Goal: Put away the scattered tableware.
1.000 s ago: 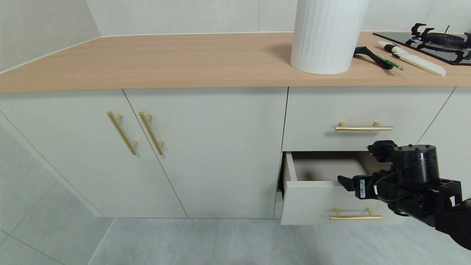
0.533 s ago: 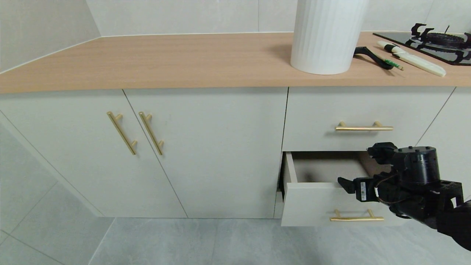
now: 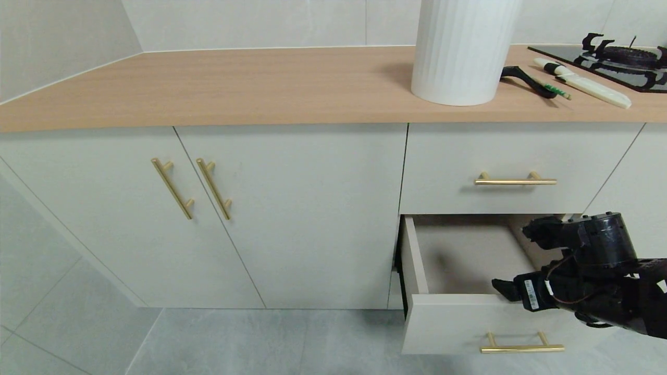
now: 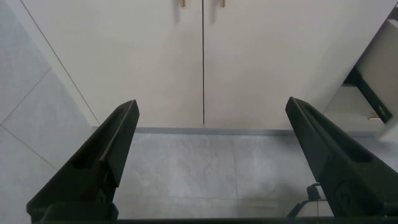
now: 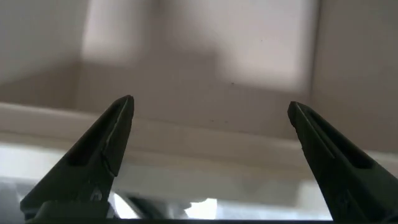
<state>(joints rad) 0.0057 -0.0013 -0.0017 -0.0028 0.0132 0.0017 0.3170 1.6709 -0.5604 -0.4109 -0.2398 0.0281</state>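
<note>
Two hands with fingers apart: left hand (image 4: pixel 210 104), right hand (image 3: pixel 513 256) at the drawer (image 3: pixel 453 323) lip; seemingly a knife (image 3: pixel 589 86) points rightward.

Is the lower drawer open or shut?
Open. The lower drawer is pulled out, and its inside shows from above.

— Where do we see the tableware?
— Well above our right fingers (image 3: pixel 506 288): a black-handled utensil (image 3: pixel 527 80) and a cream knife (image 3: pixel 589 86), lying flat, side by side.
— And our drawer (image 3: pixel 448 325)?
— Pulled open, its front edge right at the lower finger.
</note>
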